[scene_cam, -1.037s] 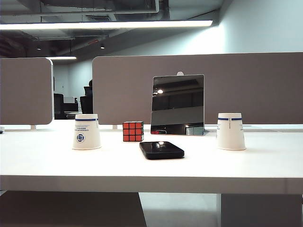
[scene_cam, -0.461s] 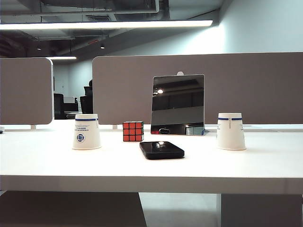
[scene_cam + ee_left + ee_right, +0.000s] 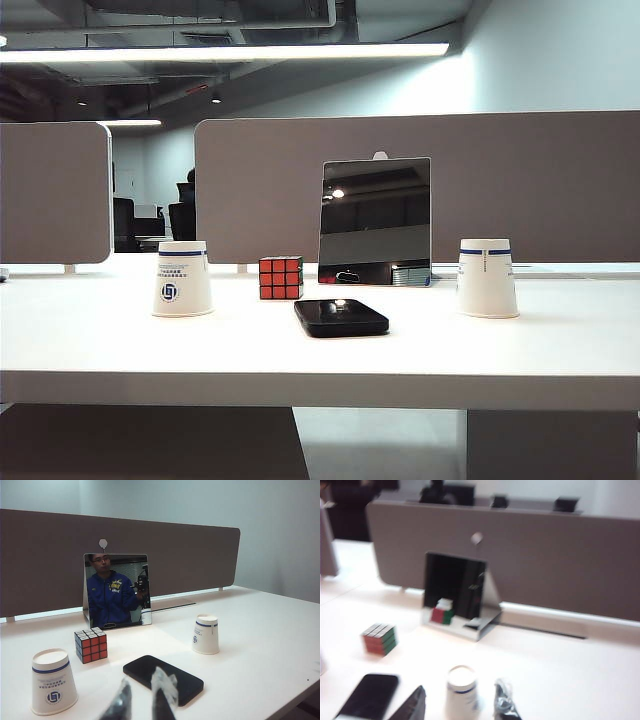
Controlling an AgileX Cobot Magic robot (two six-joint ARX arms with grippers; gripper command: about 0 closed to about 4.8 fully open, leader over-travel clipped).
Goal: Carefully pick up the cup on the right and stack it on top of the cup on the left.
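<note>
White paper cups stand upside down on the table (image 3: 100,350): the right cup (image 3: 487,277) toward its right end, the left cup (image 3: 183,278) toward its left. The right gripper (image 3: 460,705) hangs above the right cup, jaws apart around it. The left gripper (image 3: 142,700) hovers nearer the left cup, slightly parted, empty.

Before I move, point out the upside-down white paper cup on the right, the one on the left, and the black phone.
right white paper cup (image 3: 487,278), exterior view, side wall
left white paper cup (image 3: 183,279), exterior view, printed side
black phone (image 3: 341,317), exterior view, top face
</note>
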